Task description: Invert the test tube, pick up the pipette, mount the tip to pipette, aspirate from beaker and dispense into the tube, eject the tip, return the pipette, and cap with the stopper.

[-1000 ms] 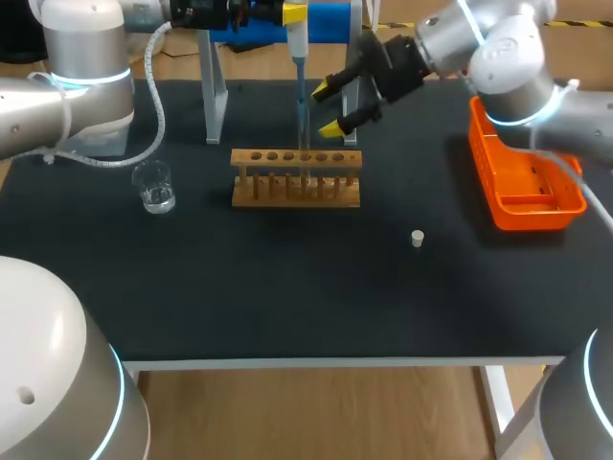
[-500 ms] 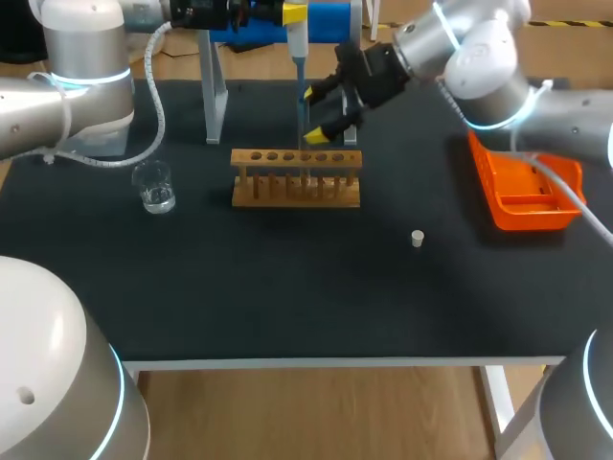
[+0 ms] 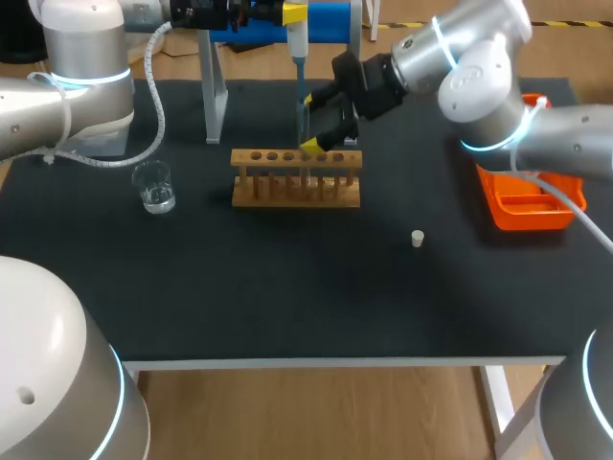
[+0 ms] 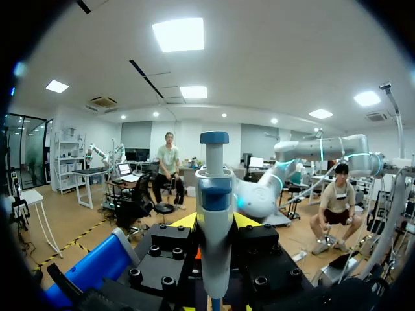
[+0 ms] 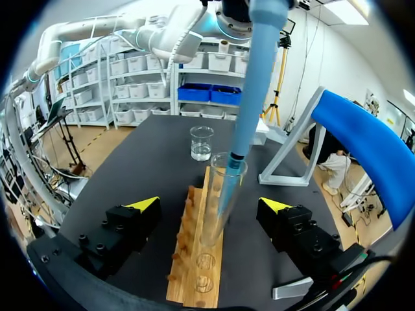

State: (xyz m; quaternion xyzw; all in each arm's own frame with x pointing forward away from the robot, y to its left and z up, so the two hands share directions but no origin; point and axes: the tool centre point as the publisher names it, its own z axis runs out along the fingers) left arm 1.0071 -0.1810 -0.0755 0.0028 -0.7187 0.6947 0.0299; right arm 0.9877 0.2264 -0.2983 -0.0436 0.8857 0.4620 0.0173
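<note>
Place: a laboratory bench, set up for liquid handling by robot.
Surface: a plain black table [image 3: 287,307], which I work at as a bench.
Glassware: a small glass beaker [image 3: 153,187] with clear liquid in it, and a glass tube [image 5: 220,207] standing upright.
Rack: a wooden test-tube rack [image 3: 297,182] with a row of holes holds the tube.
Tool: a blue and white pipette [image 4: 214,214], its tip down in the tube's mouth.
Small parts: a white stopper [image 3: 417,238] on the table and an orange tray [image 3: 536,216] at my right.
Stand: grey metal legs with a blue top [image 3: 213,91] at the back.
Workers: my left arm [image 3: 67,91] and right arm [image 3: 479,67], both over the table.
</note>
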